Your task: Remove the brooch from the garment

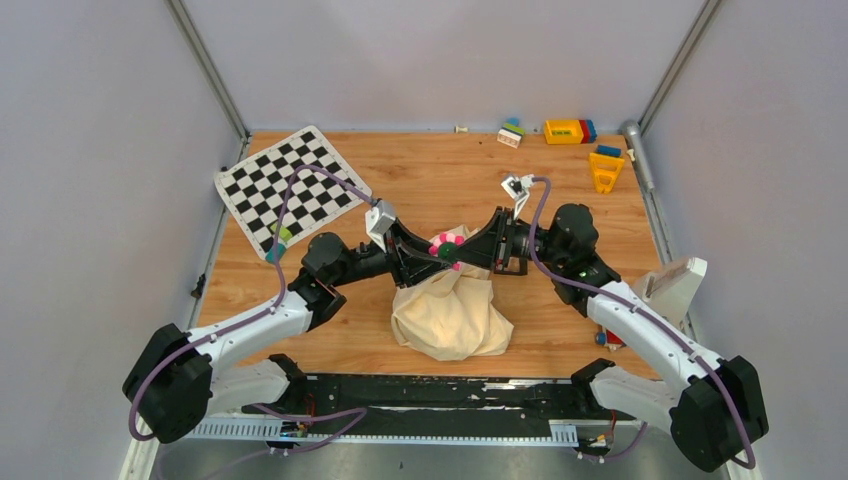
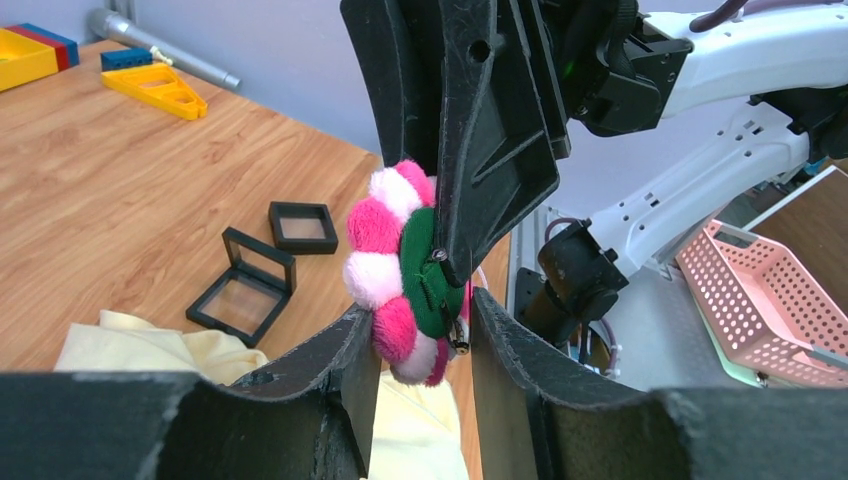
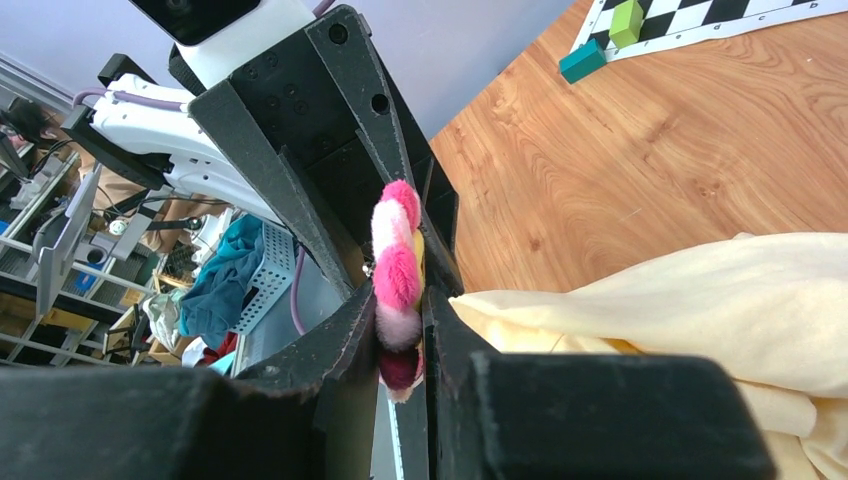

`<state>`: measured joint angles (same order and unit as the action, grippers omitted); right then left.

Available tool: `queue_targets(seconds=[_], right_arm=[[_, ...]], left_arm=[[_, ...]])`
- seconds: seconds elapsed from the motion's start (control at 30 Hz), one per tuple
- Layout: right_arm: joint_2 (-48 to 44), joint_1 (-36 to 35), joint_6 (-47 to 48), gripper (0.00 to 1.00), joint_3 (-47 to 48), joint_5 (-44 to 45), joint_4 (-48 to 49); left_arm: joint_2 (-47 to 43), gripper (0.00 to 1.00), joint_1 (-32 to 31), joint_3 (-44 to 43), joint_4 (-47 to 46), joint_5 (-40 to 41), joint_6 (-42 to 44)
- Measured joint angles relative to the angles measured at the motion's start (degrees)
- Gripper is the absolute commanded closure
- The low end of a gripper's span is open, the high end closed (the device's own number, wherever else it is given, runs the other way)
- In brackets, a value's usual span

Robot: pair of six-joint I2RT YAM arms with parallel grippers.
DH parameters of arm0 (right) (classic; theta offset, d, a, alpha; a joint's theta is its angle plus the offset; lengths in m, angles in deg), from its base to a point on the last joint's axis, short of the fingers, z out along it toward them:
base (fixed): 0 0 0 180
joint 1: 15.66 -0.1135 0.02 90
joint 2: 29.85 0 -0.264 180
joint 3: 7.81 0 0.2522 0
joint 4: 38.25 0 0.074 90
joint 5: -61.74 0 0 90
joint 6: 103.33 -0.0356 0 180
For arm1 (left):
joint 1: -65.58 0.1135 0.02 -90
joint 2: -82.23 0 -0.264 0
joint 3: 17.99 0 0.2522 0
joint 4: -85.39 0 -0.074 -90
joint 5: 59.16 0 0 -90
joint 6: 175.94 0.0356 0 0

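Brooch, pink and white puffs on a green back, is pinched between my right jaws. My left jaws stand part open at its lower part and my right jaws are clenched on its green back, the two pairs meeting tip to tip. The cream garment lies bunched just beneath them on the desk; I cannot tell whether the pin is in the cloth.
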<state>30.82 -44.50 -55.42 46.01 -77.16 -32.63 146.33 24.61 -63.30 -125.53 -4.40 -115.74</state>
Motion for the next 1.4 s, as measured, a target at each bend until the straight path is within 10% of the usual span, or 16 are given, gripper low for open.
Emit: queue_targets(seconds=[1.07, 1.4], right_arm=[[-0.02, -0.28, -1.25, 1.00, -1.22, 0.33, 1.66], [-0.02, -0.22, -1.11, 1.00, -1.77, -1.60, 2.84]], left_arm=[[-2.08, 0.55, 0.02, 0.81, 0.74, 1.42, -1.01], [-0.92, 0.68, 0.09, 0.74, 0.02, -0.92, -2.86]])
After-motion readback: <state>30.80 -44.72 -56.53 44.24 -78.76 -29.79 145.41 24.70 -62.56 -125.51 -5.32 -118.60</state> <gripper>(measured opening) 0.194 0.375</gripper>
